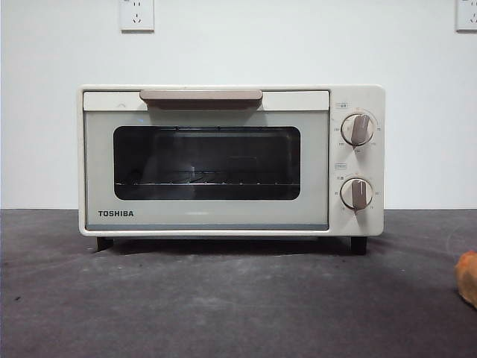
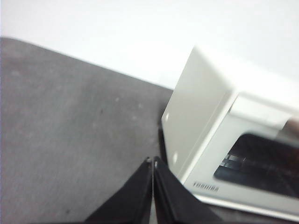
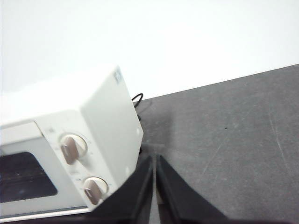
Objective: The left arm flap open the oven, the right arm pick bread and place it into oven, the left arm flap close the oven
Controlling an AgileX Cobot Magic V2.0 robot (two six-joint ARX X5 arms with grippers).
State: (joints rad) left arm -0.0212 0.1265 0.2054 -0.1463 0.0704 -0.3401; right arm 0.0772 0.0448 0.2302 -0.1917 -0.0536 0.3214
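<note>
The cream-white TOSHIBA oven [image 1: 223,160] stands in the middle of the dark table with its door shut; the beige bar handle [image 1: 200,96] is at the top of the door and the wire rack shows through the dark window. The bread [image 1: 467,277], orange-tan, shows only as a sliver at the right edge of the front view. My left gripper [image 2: 153,161] is shut and empty, off the oven's [image 2: 224,135] left side. My right gripper [image 3: 154,158] is shut and empty, off the oven's [image 3: 93,149] knob side. Neither arm shows in the front view.
Two round knobs [image 1: 358,129] sit on the oven's right panel. A white wall with power sockets [image 1: 137,14] rises behind the table. A black cable [image 3: 136,99] runs behind the oven. Dark grey table [image 1: 223,306] lies in front.
</note>
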